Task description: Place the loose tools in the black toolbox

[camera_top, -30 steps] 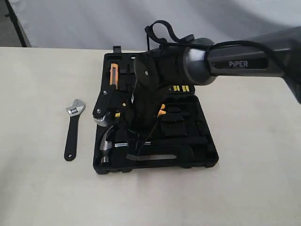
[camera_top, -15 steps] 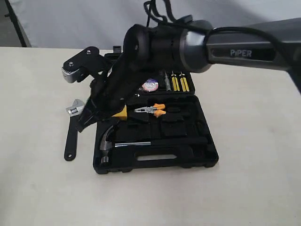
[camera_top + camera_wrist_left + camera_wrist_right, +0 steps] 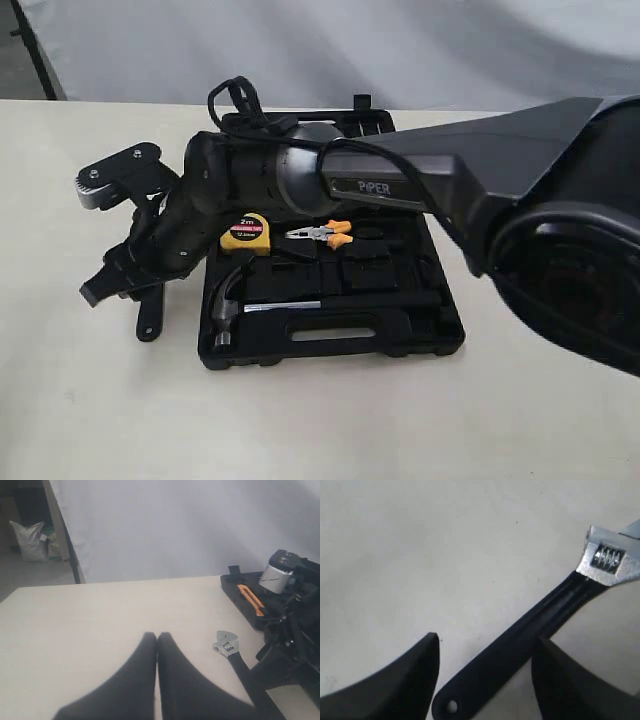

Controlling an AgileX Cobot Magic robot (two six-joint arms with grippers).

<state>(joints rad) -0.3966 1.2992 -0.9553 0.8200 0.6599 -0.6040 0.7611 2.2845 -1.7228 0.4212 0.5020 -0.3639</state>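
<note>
- The silver-jawed adjustable wrench (image 3: 535,622) with a black handle lay flat on the pale table (image 3: 70,400). It was just outside the left wall of the black moulded plastic toolbox (image 3: 440,310).
- The right gripper (image 3: 487,645) had its jaws spread wide and held nothing. Its arm reached across the open case, and the gripper hung directly over the wrench handle.
- In the right wrist view the handle ran aslant through the gap between the two fingers (image 3: 415,680). The hang-hole end sat between them and the silver head lay beyond, so a closing stroke would likely meet the handle obliquely, not square.
- In the exterior view the wrench's long axis ran roughly alongside the case wall. Only the handle's near end (image 3: 148,322) showed below the right gripper (image 3: 125,288).
- The left gripper (image 3: 156,647) had its fingers pressed together on nothing, over bare table. The wrench (image 3: 239,660) lay off to one side of it, so the right arm was clearly the nearer one.
- The black-handled claw hammer (image 3: 228,298) was already seated in its recess in the case.
- The tape roll could not be seen, because the arm covered that part of the case.
</note>
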